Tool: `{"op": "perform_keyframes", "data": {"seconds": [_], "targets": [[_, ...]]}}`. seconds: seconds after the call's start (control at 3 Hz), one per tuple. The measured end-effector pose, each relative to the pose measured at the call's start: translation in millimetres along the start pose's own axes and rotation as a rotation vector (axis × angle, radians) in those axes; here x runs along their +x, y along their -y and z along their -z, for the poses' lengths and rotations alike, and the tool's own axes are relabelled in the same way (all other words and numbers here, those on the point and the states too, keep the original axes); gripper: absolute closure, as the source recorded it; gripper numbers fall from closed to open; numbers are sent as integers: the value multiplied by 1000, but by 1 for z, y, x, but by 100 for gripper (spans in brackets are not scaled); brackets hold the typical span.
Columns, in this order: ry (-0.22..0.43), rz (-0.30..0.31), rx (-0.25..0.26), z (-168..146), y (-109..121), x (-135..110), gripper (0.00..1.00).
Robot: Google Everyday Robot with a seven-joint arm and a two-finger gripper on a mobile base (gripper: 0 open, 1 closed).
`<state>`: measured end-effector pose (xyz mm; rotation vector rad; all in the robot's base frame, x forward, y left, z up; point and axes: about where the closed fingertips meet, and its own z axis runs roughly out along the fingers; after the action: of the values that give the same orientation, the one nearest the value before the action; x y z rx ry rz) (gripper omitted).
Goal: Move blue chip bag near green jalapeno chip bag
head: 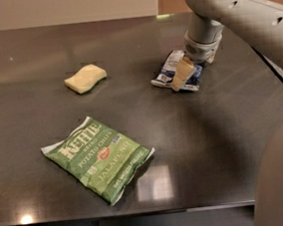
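Observation:
The blue chip bag (167, 73) is a small navy and white bag lying on the dark table at the right, past the middle. My gripper (184, 74) comes straight down from the pale arm onto the bag's middle and hides part of it. The green jalapeno chip bag (100, 158) lies flat near the table's front edge, left of centre, well apart from the blue bag.
A pale yellow sponge (85, 78) lies at the left, level with the blue bag. The dark table (209, 143) has its front edge at the bottom of the view and its right edge behind my arm (242, 15).

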<state>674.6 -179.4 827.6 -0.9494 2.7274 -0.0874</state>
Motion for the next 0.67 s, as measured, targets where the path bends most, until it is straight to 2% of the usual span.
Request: {"op": "perform_keyframes", "data": {"seconds": [0.67], "targets": [[32,-26,-62,7,-9,-3,65]]}}
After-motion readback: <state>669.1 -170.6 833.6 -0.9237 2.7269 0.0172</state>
